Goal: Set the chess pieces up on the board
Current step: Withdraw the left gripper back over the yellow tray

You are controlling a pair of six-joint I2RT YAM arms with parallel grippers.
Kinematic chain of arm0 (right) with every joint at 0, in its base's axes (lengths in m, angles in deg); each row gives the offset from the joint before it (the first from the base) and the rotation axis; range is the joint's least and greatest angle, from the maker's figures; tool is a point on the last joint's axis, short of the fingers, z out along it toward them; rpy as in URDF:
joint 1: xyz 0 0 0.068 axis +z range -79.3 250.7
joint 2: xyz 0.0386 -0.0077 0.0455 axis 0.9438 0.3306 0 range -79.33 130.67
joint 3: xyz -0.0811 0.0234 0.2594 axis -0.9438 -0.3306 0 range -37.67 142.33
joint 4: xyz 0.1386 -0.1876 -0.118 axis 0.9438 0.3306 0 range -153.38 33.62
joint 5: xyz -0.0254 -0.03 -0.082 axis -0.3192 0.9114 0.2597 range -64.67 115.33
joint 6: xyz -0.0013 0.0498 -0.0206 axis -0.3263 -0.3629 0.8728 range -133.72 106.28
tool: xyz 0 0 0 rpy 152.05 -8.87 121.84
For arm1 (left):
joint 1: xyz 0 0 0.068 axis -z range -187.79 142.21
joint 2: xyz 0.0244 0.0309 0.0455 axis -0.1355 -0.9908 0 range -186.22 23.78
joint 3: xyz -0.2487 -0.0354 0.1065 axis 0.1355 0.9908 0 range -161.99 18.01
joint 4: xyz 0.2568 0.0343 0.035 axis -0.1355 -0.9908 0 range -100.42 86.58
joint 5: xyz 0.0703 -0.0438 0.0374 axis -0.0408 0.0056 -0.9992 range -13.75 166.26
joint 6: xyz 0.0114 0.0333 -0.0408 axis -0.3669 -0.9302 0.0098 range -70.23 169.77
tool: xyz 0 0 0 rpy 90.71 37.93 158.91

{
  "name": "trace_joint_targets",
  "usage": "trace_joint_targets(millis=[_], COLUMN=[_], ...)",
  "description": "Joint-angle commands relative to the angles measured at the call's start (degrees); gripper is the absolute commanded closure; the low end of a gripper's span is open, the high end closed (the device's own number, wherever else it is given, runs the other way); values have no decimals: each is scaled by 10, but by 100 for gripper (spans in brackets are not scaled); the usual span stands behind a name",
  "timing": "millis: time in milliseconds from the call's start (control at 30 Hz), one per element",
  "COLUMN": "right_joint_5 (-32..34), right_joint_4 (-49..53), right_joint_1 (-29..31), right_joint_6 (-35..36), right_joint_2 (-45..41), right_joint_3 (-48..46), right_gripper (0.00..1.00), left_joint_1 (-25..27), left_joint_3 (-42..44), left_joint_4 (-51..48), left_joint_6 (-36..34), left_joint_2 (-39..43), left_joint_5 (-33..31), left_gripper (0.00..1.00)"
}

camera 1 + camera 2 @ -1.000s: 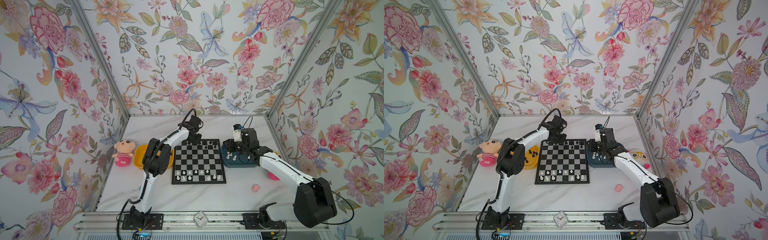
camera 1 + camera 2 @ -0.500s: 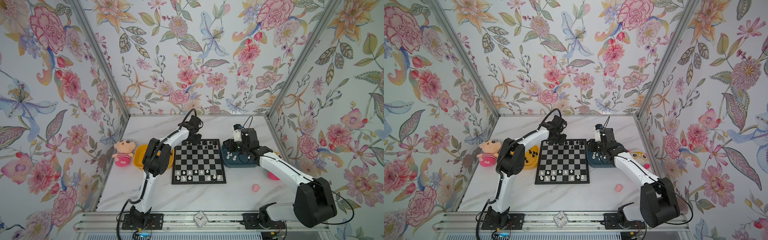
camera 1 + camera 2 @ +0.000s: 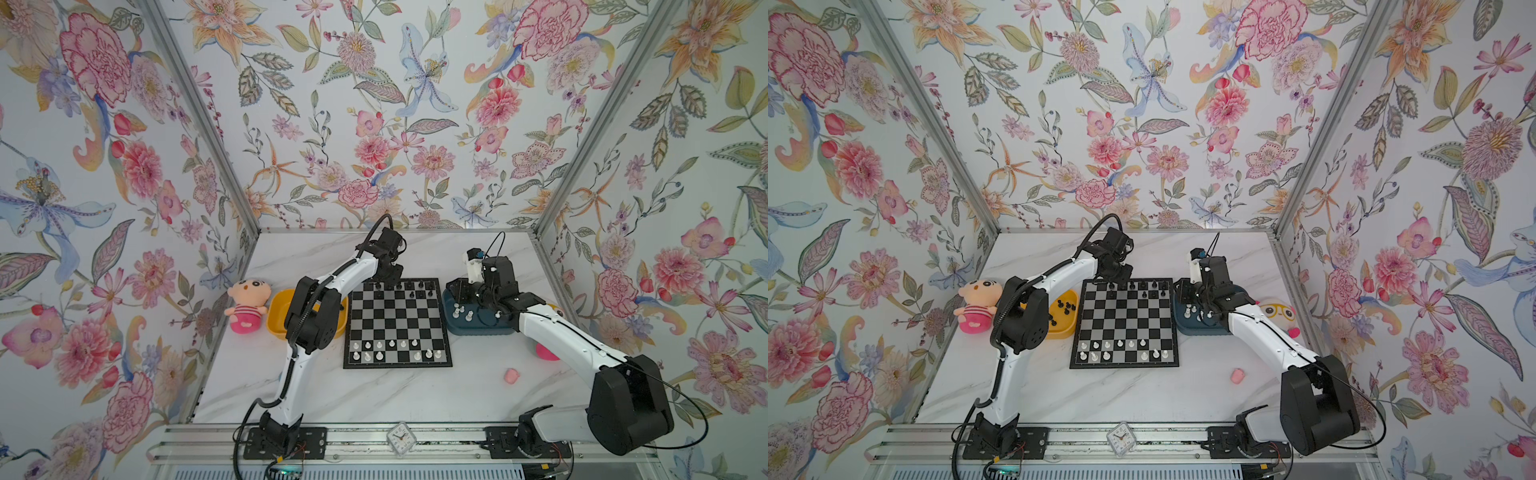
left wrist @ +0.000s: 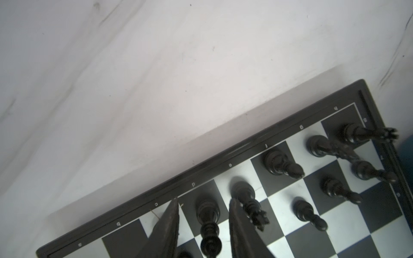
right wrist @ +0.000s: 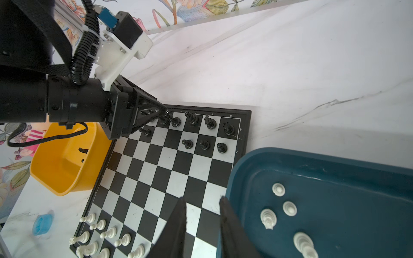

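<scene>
The board (image 3: 397,322) (image 3: 1125,320) lies mid-table. Black chess pieces (image 3: 415,286) fill part of its far rows and white ones (image 3: 390,349) part of its near rows. My left gripper (image 3: 384,282) (image 4: 203,201) is open at the far row. A tall black piece (image 4: 207,214) stands upright between its fingers, with a gap on each side. My right gripper (image 3: 455,293) (image 5: 202,199) hangs open and empty over the board's right edge, beside the dark blue tray (image 5: 335,201). Loose white pieces (image 5: 288,207) lie in that tray. Black ones (image 3: 1065,307) lie in the yellow tray (image 3: 276,316).
A pink plush doll (image 3: 245,305) sits left of the yellow tray, and another plush (image 3: 1277,309) lies behind my right arm. A small pink object (image 3: 512,375) lies front right, a clock (image 3: 401,434) on the front rail, and a blue cap (image 5: 41,224) near the board's front left corner.
My left jaws have opened off the black piece, which now stands free at the far row. Neither arm has visibly shifted.
</scene>
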Motion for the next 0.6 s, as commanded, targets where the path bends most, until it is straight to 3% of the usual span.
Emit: trace_joint_targets(millis=[0,300,433,567], right_joint_5=[1,7,7,6], right_joint_4=[2,5,1,0], right_joint_1=[-3,-3,-3,-4], right_joint_6=[-6,-5,-5,-4], right_joint_2=[-20,-28,-26,-20], right_joint_3=[-5,-7,-7,-6], right_gripper=[73,72,72,72], left_joint_1=[0,-6,-25,-63], left_joint_3=[-28,-23,36,147], left_joint_4=[-20,-43,-41,-23], left_joint_6=[-4,-10,-4,16], left_joint_2=[43,129,204,292], left_joint_5=[-25,-77,-108,-129], left_gripper=[60,61,61,61])
